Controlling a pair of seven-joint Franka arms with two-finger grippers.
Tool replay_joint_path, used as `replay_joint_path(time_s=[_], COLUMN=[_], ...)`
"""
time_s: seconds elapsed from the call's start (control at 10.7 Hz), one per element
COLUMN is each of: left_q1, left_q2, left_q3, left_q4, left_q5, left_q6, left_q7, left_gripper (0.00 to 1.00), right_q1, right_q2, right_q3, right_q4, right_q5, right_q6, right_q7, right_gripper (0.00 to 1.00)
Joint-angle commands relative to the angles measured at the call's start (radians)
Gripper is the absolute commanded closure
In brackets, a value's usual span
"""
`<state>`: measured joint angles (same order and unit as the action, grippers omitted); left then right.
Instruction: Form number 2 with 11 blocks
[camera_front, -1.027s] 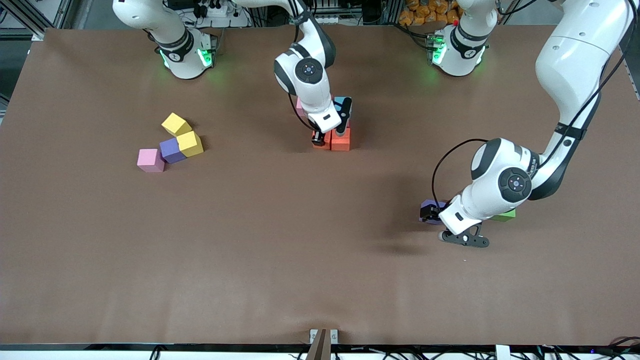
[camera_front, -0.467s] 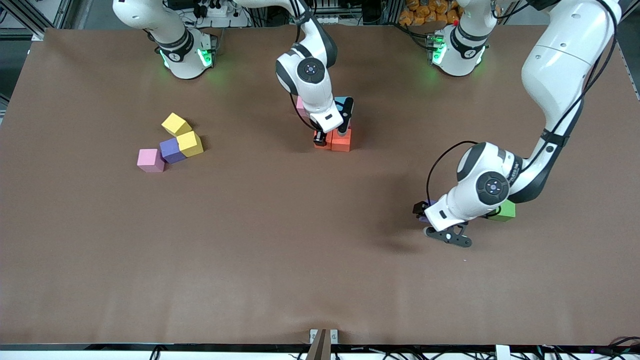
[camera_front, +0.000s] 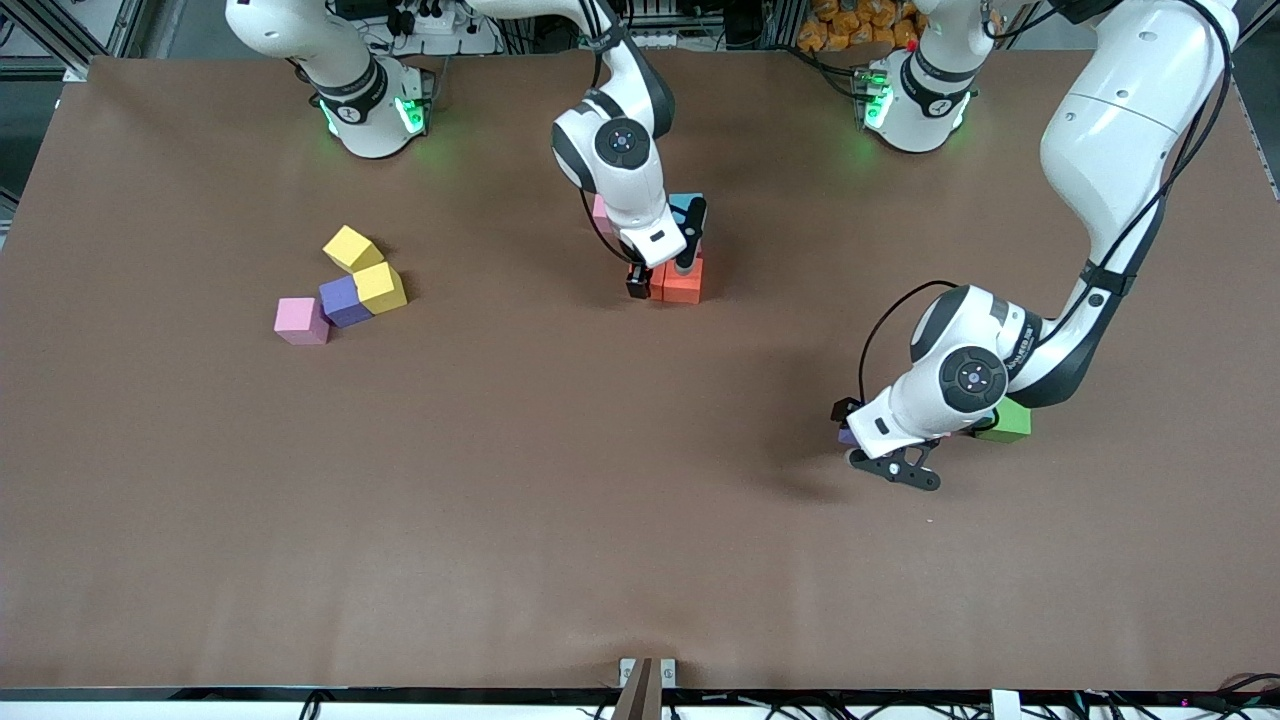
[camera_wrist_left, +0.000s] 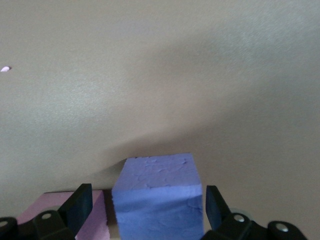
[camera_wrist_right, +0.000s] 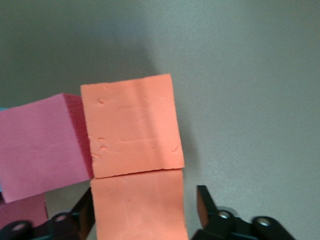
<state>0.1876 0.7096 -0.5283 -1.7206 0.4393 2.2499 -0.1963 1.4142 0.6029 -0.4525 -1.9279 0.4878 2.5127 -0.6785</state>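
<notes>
Since a second ago the left gripper (camera_front: 880, 455) has slid toward the purple block (camera_wrist_left: 159, 192), fingers spread either side, ready to pinch. Farther off, the right gripper (camera_front: 660, 275) has let go of an orange block (camera_wrist_right: 141, 212) laid against the half-built number 2 (camera_front: 682, 280).

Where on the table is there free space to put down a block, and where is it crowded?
Free: the wide strip of table nearer the camera than all cubes, and the stretch between the yellow cubes and the orange cubes. Crowded: around the orange cubes under the right gripper, and at the purple cube between the left gripper's open fingers, beside the green cube.
</notes>
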Motion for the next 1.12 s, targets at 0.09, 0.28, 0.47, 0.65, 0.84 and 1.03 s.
replay_joint_path(time_s=[0.09,0.28,0.47,0.65,0.84,1.03], left_q1=[0.013,0.015,0.01,0.015,0.015,0.016], left_q2=[-0.027,-0.027,-0.032,-0.036,-0.041,-0.041], left_q3=[-0.004,-0.006,-0.016,-0.041,-0.042,-0.042], left_q4=[-0.033,-0.039,-0.039,-0.037,-0.037,-0.04], left_q5=[0.027,0.015,0.012,0.01,0.01,0.01], left_q6=[-0.045,-0.053,-0.07,-0.108,-0.119,-0.119], left_q7=[-0.014,-0.038,-0.09,-0.115,-0.114,-0.106], left_gripper=[0.0,0.0,0.0,0.0,0.0,0.0], right_q1=[-0.001,-0.02,-0.037,-0.063,-0.069,-0.107], right_q2=[-0.014,-0.06,-0.103,-0.132,-0.135,-0.129], right_q3=[-0.009,-0.011,-0.011,-0.014,-0.081,-0.164], right_q4=[0.014,0.013,0.013,0.015,0.021,0.041], right_q5=[0.008,0.008,0.009,0.009,0.009,0.006], right_q6=[-0.011,-0.076,-0.142,-0.202,-0.248,-0.287], right_q7=[-0.03,-0.048,-0.067,-0.061,-0.061,-0.059], right_gripper=[0.0,0.0,0.0,0.0,0.0,0.0])
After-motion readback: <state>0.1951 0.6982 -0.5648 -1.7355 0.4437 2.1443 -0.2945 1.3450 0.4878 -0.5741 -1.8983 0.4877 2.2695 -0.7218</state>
